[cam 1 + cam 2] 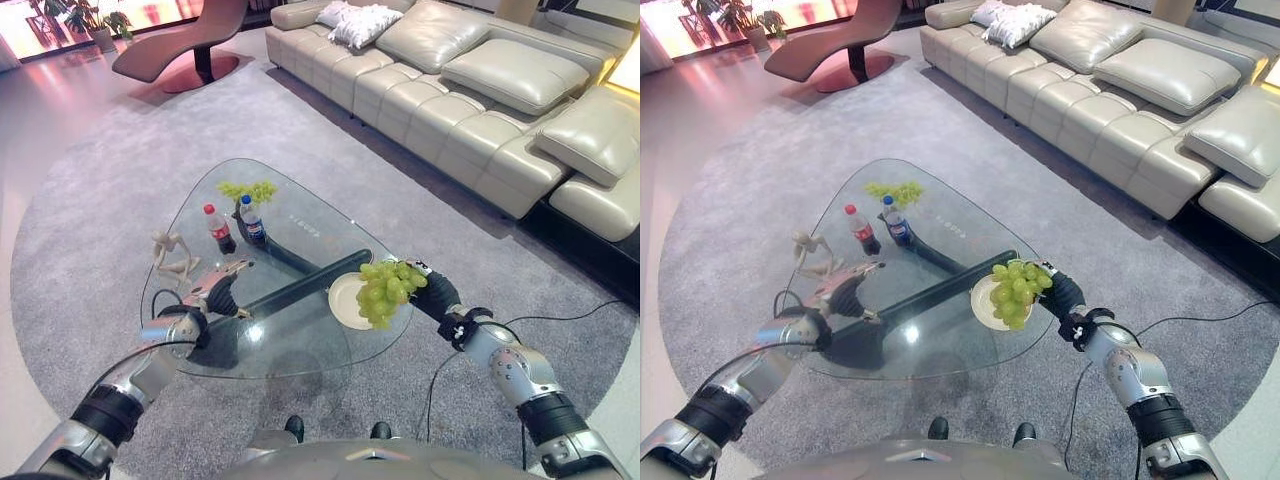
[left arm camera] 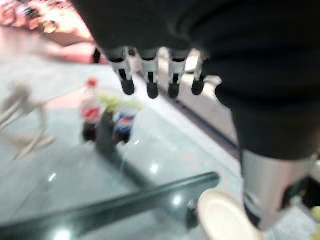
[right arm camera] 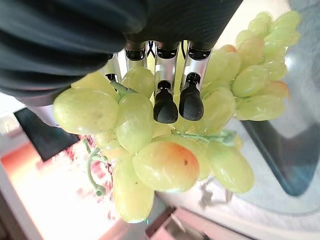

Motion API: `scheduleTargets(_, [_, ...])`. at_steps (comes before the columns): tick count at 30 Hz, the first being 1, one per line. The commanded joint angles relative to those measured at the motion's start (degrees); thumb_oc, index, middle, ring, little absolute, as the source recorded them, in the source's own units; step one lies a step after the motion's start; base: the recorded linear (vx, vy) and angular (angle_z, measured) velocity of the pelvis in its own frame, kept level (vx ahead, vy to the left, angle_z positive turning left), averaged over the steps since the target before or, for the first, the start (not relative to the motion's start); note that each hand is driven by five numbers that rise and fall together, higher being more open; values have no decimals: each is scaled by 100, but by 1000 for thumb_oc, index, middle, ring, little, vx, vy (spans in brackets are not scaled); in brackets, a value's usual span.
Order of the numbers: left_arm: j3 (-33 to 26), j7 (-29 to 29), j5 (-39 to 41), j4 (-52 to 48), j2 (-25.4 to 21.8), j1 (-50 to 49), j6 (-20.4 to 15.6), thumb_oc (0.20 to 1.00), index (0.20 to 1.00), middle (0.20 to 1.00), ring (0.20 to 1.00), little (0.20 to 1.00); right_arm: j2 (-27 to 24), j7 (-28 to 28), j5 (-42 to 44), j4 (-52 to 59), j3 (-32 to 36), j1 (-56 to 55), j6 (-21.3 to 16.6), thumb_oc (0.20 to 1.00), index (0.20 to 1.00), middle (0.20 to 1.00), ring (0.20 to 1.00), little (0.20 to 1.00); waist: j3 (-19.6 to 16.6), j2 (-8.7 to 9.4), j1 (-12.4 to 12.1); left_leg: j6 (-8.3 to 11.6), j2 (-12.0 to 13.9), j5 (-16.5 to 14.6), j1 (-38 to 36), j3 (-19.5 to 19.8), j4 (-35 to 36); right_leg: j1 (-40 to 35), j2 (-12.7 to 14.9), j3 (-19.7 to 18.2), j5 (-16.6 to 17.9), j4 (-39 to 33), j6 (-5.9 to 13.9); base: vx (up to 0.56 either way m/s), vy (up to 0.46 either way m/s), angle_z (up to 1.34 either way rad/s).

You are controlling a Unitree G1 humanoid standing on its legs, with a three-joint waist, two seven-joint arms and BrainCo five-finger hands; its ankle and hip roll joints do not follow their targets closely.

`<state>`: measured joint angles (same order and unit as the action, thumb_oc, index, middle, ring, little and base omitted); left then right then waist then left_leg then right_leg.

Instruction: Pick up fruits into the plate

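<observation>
My right hand (image 1: 438, 293) is shut on a bunch of green grapes (image 1: 385, 288), held high above the near right part of the glass table (image 1: 300, 365). In the right wrist view the dark-tipped fingers (image 3: 165, 102) curl over the grapes (image 3: 160, 160). A cream plate (image 1: 343, 300) lies right under and beside the bunch, partly hidden by it. A second bunch of green grapes (image 1: 248, 190) rests at the table's far end. My left hand (image 1: 215, 285) hovers over the table's left side, open and holding nothing, with its fingers (image 2: 150, 80) relaxed; the plate (image 2: 225, 217) shows beyond it.
Two small bottles, one red-capped (image 1: 218, 230) and one blue-labelled (image 1: 252, 220), stand near the far grapes. A pale figurine (image 1: 172, 255) stands at the table's left edge. A beige sofa (image 1: 470, 90) runs along the right, and a lounge chair (image 1: 190, 35) sits far back.
</observation>
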<state>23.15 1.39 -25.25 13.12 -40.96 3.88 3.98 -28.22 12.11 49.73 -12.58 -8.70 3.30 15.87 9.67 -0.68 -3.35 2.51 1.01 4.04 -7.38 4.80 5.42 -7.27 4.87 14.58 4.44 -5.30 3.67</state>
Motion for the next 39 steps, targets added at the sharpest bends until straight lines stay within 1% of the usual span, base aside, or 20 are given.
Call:
scheduleTargets(1, [-260,-332,418,320,31,176,7,1000,1000,1000,1000,1000,-158,5,54,86,293,614,-570,200,200,200,200,200,292,64,-144,-108,-186,-856,-69,-524,-384,-90,12,-225,-526,276,205,-66,-27,-1])
scheduleTargets(4, [-156,-442,568,650,168,126,46,1000,1000,1000,1000,1000,-247,-22,66,-133,311,741,-627,200,200,200,200,200,406,45,-155,-100,-180,-855,27,-511,-437,4,5,-236,-521,313,194,-27,-16,0])
scheduleTargets(6, [-31,-652,799,1052,337,116,73,1000,1000,1000,1000,1000,-317,-106,20,-336,293,961,-681,200,200,200,200,200,549,8,-156,-90,-177,-846,153,-484,-488,123,-3,-253,-532,361,170,-51,-20,1])
scheduleTargets(7, [-22,-669,814,1091,356,124,73,1000,1000,1000,1000,1000,-324,-119,7,-356,290,988,-683,200,200,200,200,200,564,4,-155,-89,-176,-844,166,-482,-493,137,-5,-256,-533,369,168,-51,-10,-1])
scheduleTargets(9, [57,-832,1037,1447,576,152,83,1000,1000,1000,1000,1000,-389,-246,-162,-516,276,1227,-745,200,200,200,200,200,742,-23,-143,-77,-170,-818,300,-441,-536,269,-14,-261,-540,431,141,-78,-18,0])
scheduleTargets(11, [102,-909,1098,1598,670,185,86,1000,1000,1000,1000,1000,-415,-333,-290,-589,260,1352,-771,200,200,200,200,200,829,-35,-140,-70,-167,-805,378,-413,-566,342,-16,-259,-544,467,125,-95,-10,1])
scheduleTargets(13, [210,-1094,1270,1894,873,260,64,1000,1000,1000,1000,1000,-506,-465,-540,-741,218,1647,-803,200,200,200,200,200,1035,-86,-131,-63,-183,-769,562,-339,-629,520,-28,-265,-548,552,85,-108,9,1])
scheduleTargets(15, [225,-1118,1295,1935,897,282,55,1000,1000,1000,1000,1000,-518,-477,-576,-770,208,1691,-808,200,200,200,200,200,1060,-94,-130,-61,-186,-765,594,-328,-643,547,-29,-263,-550,567,80,-47,8,-1])
scheduleTargets(18, [321,-1371,1495,2408,1136,414,-111,1000,1000,1000,1000,1000,-694,-558,-809,-999,191,2074,-944,200,200,200,200,200,1404,-157,-154,-42,-217,-711,935,-180,-806,859,-22,-222,-560,739,12,-117,12,1])
scheduleTargets(21, [383,-1436,1631,2585,1215,486,-155,1000,1000,1000,1000,1000,-769,-624,-868,-1151,194,2311,-1019,200,200,200,200,200,1572,-202,-174,-31,-244,-676,1117,-98,-882,1021,-14,-183,-571,822,-14,-51,17,2])
scheduleTargets(23, [390,-1445,1638,2616,1226,500,-168,1000,1000,1000,1000,1000,-774,-634,-878,-1162,190,2341,-1024,200,200,200,200,200,1586,-206,-172,-30,-248,-674,1144,-89,-892,1045,-12,-177,-572,832,-16,-61,20,1])
scheduleTargets(24, [476,-1505,1692,2813,1296,592,-228,1000,1000,1000,1000,1000,-844,-694,-922,-1326,159,2623,-1086,200,200,200,200,200,1756,-248,-203,-15,-278,-620,1327,-14,-928,1222,-2,-131,-564,892,-33,-97,38,1])
scheduleTargets(28, [520,-1563,1754,3017,1375,657,-314,1000,1000,1000,1000,1000,-872,-750,-1023,-1403,116,2810,-1092,200,200,200,200,200,1851,-272,-204,-12,-304,-594,1446,28,-963,1365,10,-102,-569,957,-43,-49,36,5])
scheduleTargets(31, [579,-1587,1869,3212,1457,767,-388,1000,1000,1000,1000,1000,-855,-845,-1166,-1536,20,3067,-1047,200,200,200,200,200,1965,-299,-216,-14,-357,-576,1659,70,-1114,1603,49,-92,-568,1111,-52,-29,50,6])
scheduleTargets(33, [591,-1583,1899,3213,1474,799,-369,1000,1000,1000,1000,1000,-844,-895,-1249,-1578,-12,3131,-1028,200,200,200,200,200,1998,-315,-221,-16,-373,-568,1718,76,-1156,1674,61,-86,-568,1159,-52,-17,48,2])
scheduleTargets(39, [700,-1674,1934,3262,1575,838,-422,1000,1000,1000,1000,1000,-801,-1147,-1558,-1804,-194,3410,-1132,200,200,200,200,200,2012,-353,-276,-40,-433,-542,2124,98,-1345,2107,108,-39,-559,1356,-65,-17,51,2])
